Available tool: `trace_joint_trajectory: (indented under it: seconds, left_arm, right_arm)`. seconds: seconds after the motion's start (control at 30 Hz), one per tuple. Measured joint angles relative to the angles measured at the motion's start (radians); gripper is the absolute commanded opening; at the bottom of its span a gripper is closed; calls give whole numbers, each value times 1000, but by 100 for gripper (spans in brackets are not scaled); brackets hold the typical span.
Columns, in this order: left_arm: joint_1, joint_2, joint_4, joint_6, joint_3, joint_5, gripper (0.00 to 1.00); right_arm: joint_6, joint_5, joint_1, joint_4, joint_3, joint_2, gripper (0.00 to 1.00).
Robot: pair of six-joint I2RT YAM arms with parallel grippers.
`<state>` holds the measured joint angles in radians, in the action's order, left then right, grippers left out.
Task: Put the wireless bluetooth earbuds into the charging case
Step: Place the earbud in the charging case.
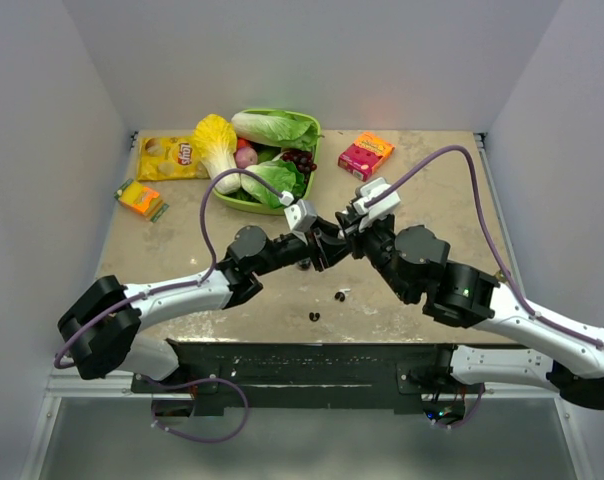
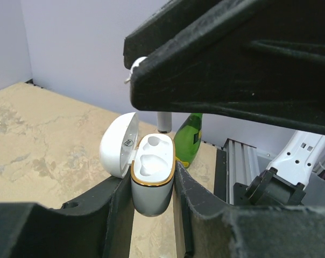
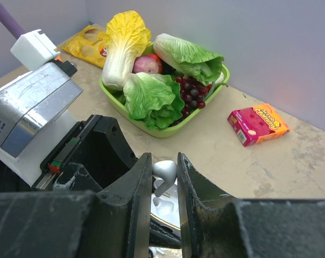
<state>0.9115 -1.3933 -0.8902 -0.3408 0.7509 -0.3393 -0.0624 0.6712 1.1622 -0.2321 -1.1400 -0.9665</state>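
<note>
Closest to the left wrist lens, the left gripper (image 2: 152,183) has its jaws clamped on the lower body of the charging case (image 2: 152,201), which is held upright above the worktop (image 2: 39,140). The case lid is hinged back to the left, and both moulded cavities are empty.

The right gripper (image 3: 163,164) has its jaws pinched on one white earbud (image 3: 164,173), stem downward, directly over the open case. Whether the stem touches the case cannot be determined.

Two small dark items (image 1: 340,294) lie on the worktop nearer the arm bases; their identity cannot be told.

Further back stand a green tray (image 3: 168,132) of leafy vegetables and a pink box (image 3: 258,123).
</note>
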Motion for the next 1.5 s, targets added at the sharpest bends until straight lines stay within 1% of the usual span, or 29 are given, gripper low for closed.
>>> trace_joint_trajectory:
  seconds: [0.5,0.9,1.5]
  left_arm:
    - [-8,2,18,-17,1,-25,0]
    - [-26,14,-29,-18,-3,-64,0]
    - [-28,14,-27,-18,-3,-77,0]
  right_arm:
    - [-6,19,17,-4,19,-14,0]
    - [-6,19,23,-18,25,-19,0]
    - [-6,18,31,-23,30,-27,0]
